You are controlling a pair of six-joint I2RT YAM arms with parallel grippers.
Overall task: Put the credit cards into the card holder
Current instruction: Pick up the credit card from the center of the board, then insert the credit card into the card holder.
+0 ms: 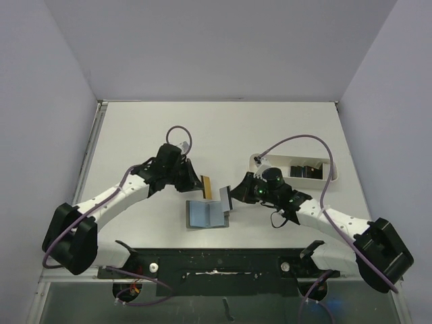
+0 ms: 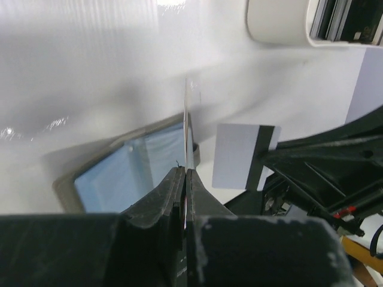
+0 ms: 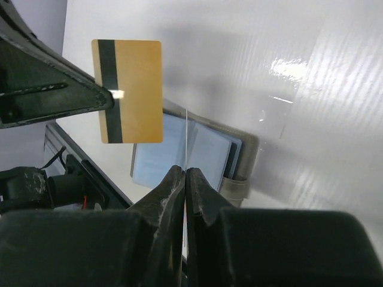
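Observation:
The card holder (image 1: pixel 206 214) lies open on the table, blue lining up, between the two grippers. My left gripper (image 1: pixel 200 182) is shut on a gold credit card with a black stripe (image 1: pixel 207 187), held upright above the holder's far edge. My right gripper (image 1: pixel 233 196) is shut on a pale credit card with a dark stripe (image 1: pixel 224 198), held upright at the holder's right end. In the left wrist view my gripper (image 2: pixel 184 170) holds its card edge-on (image 2: pixel 187 119) over the holder (image 2: pixel 131 170). In the right wrist view my gripper (image 3: pixel 185 169) holds its card edge-on (image 3: pixel 187 137) over the holder (image 3: pixel 206 155); the gold card (image 3: pixel 131 89) hangs close by.
A white oblong tray (image 1: pixel 260 160) with several dark cards (image 1: pixel 304 170) stands at the right behind my right arm; it also shows in the left wrist view (image 2: pixel 278 24). The two held cards are close together over the holder.

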